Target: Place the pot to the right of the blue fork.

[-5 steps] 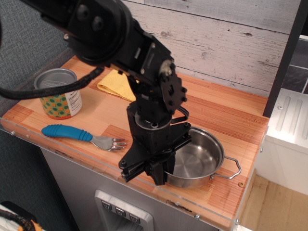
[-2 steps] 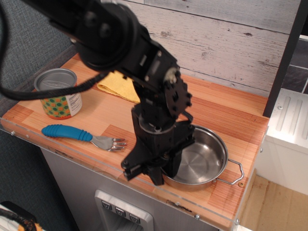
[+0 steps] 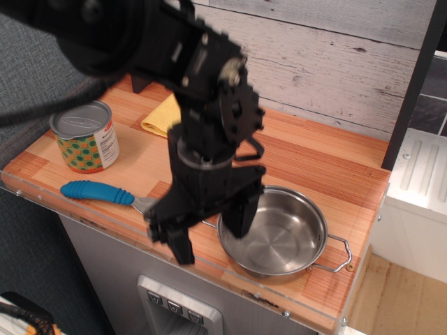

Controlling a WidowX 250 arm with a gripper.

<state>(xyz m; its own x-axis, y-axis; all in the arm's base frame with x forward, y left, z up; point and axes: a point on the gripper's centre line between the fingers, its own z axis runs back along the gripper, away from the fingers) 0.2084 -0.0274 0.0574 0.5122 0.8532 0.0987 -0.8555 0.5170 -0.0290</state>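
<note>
The shiny steel pot (image 3: 279,234) with thin wire loop handles sits on the wooden table (image 3: 328,167) near the front right corner. The blue fork (image 3: 94,190) lies to its left along the front edge, with its tines mostly hidden behind the arm. My gripper (image 3: 207,234) hangs between the fork and the pot. Its jaws are spread wide and hold nothing. One finger (image 3: 237,218) is over the pot's left rim and the other (image 3: 178,244) is in front of the table edge.
A lidded can (image 3: 85,136) with a dotted label stands at the left. A yellow cloth (image 3: 162,115) lies behind the arm. A plank wall runs along the back. A white unit (image 3: 419,181) stands to the right, beyond the table's edge.
The gripper's jaws have spread apart and let go of the pot's left rim. The gripper has risen and shifted left. The pot stays on the table.
</note>
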